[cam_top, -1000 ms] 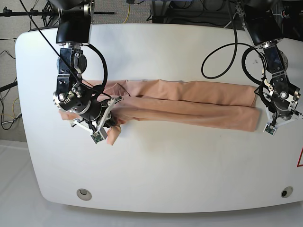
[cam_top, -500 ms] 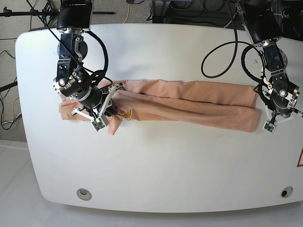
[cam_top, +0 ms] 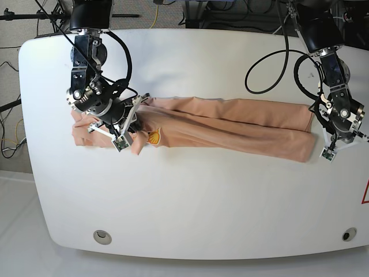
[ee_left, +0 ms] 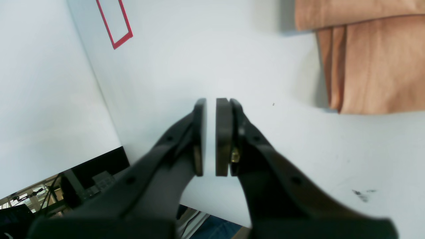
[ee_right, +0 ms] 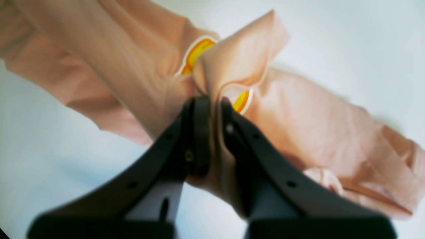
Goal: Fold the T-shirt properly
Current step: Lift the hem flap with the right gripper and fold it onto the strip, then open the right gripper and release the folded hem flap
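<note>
Since a second ago, right gripper (cam_top: 128, 137) has carried its pinched fabric up-desk, exposing the yellow logo (cam_top: 153, 137); left gripper (cam_top: 328, 151) barely shifted. White desk (cam_top: 190, 219) with rounded corners, red-outlined mark (ee_left: 114, 23) near one edge, cables and stands behind. T-shirt (cam_top: 230, 124), peach and wrinkled, lies as a long band across mid-desk, bunched at the right arm's end. Right jaws clamp a raised fold of shirt beside the logo (ee_right: 199, 53). Left jaws nearly shut, narrow gap, holding nothing, beside the shirt's folded end (ee_left: 372, 66).
</note>
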Tool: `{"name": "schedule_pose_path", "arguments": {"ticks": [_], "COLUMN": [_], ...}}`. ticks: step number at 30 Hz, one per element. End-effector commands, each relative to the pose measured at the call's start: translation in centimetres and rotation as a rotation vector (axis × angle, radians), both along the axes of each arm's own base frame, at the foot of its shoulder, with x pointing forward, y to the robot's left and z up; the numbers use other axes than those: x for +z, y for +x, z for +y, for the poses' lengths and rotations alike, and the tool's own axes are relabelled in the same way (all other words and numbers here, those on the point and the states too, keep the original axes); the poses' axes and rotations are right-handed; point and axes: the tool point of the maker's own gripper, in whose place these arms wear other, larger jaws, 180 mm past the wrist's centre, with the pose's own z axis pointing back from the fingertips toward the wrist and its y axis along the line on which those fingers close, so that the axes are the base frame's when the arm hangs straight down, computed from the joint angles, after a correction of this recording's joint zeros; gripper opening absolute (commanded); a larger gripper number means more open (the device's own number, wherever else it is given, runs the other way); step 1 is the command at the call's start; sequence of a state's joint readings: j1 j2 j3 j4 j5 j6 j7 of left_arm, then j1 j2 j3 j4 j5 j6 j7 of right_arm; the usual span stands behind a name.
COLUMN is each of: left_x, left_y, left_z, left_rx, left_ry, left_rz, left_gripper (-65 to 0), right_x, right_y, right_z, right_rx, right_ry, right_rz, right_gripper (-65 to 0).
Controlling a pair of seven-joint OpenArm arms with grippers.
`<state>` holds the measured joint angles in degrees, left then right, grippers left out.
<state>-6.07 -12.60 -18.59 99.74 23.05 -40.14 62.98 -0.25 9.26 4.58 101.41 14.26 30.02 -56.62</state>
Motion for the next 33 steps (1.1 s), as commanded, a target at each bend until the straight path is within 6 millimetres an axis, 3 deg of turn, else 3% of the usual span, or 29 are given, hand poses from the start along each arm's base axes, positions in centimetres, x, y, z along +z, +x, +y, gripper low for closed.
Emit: {"name": "schedule_pose_path", "arguments": {"ticks": [1, 9, 20, 24, 30, 33], "left_x": [1.3, 1.2, 1.3, 1.4, 1.4, 1.4], "left_y": [0.6, 0.6, 0.6, 0.5, 0.5, 0.5], "left_z": [0.3, 0.3, 0.5, 0.7, 0.7, 0.7], "left_rx": [-0.006, -0.006, -0.001, 0.000, 0.000, 0.000], "left_ry": [0.019, 0.019, 0.021, 0.024, 0.024, 0.024], "left_rz": [-0.037, -0.036, -0.038, -0.039, -0.039, -0.039], "left_gripper": [-60.7, -60.7, -60.7, -60.7, -60.7, -60.7], "right_x": [0.4, -1.7, -1.0, -1.0, -1.0, -1.0], "right_y": [0.6, 0.3, 1.4, 1.4, 1.3, 1.3], "right_z": [-0.4, -0.8, -3.3, -3.6, -4.2, -4.9], "right_rx": [-0.009, -0.023, -0.113, -0.117, -0.128, -0.165], "right_ry": [0.008, 0.015, 0.036, 0.033, 0.023, 0.028], "right_rz": [-0.020, 0.040, 0.006, 0.005, 0.006, 0.007], "right_gripper": [-63.7, -63.7, -62.6, -53.9, -30.4, -26.7]}}
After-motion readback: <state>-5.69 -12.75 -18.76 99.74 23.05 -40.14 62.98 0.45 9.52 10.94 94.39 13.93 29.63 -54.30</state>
